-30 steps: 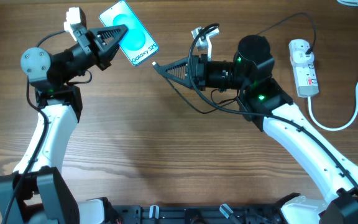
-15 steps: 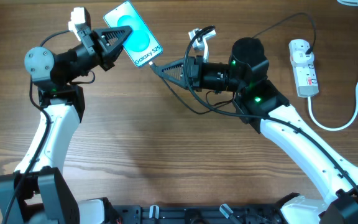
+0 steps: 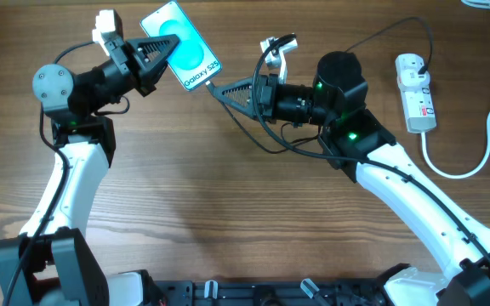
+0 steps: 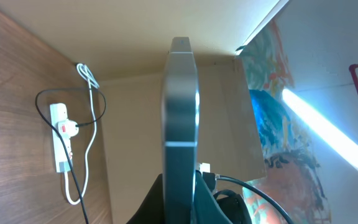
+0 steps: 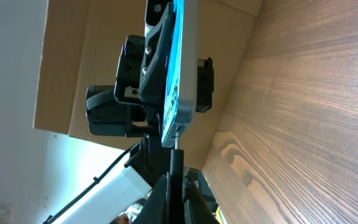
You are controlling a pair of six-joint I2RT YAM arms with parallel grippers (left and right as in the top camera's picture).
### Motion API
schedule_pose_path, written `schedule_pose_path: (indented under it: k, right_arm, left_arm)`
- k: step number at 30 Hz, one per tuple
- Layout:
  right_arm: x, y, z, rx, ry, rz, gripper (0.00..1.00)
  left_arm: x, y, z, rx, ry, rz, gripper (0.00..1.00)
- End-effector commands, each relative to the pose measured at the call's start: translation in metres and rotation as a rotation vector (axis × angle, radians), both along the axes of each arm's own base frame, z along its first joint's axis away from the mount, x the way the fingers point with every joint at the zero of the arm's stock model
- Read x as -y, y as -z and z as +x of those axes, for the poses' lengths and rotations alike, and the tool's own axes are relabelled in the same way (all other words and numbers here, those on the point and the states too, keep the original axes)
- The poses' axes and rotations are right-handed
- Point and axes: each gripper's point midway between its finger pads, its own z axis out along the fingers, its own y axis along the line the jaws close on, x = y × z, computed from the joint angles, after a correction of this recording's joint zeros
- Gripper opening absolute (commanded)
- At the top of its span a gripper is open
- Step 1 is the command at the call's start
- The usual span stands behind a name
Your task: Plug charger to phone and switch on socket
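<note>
Left fingers (image 3: 153, 49) are clamped on the phone (image 3: 185, 51), holding it tilted above the table (image 3: 228, 212). Right fingers (image 3: 238, 92) pinch the charger (image 5: 176, 163) plug, tip right at the phone's bottom edge, can't tell if it's in. The socket (image 3: 416, 93) lies far right

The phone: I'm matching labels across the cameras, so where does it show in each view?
Overhead: upper left of centre, the phone screen up, clamped in the left tool.
Left wrist: centre, the phone edge-on, a grey upright slab.
Right wrist: top centre, edge-on, the charger tip at its lower end, held by the right tool.
Shared landmark: the left tool gripping the phone.
</note>
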Motion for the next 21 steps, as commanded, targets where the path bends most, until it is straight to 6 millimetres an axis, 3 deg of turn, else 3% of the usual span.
schedule_pose_path:
  k: [1, 5, 10, 13, 21]
  right_arm:
    - [0.001, -0.003, 0.010, 0.011, 0.051, 0.007, 0.04]
    - [0.000, -0.010, 0.010, 0.020, 0.053, 0.033, 0.04]
    - [0.000, -0.006, 0.009, 0.002, 0.049, 0.020, 0.04]
    - [-0.001, 0.009, 0.000, -0.069, -0.001, -0.015, 0.04]
    - [-0.004, 0.001, -0.024, -0.054, -0.145, 0.010, 0.04]
  left_arm:
    - [0.004, -0.008, -0.008, 0.038, 0.026, 0.016, 0.04]
    - [0.005, -0.007, -0.010, 0.043, 0.035, 0.022, 0.04]
    - [0.005, -0.007, -0.010, 0.044, 0.034, 0.022, 0.04]
    - [0.004, -0.008, -0.009, 0.044, 0.030, 0.021, 0.04]
    - [0.003, -0.008, -0.008, 0.045, 0.020, 0.018, 0.04]
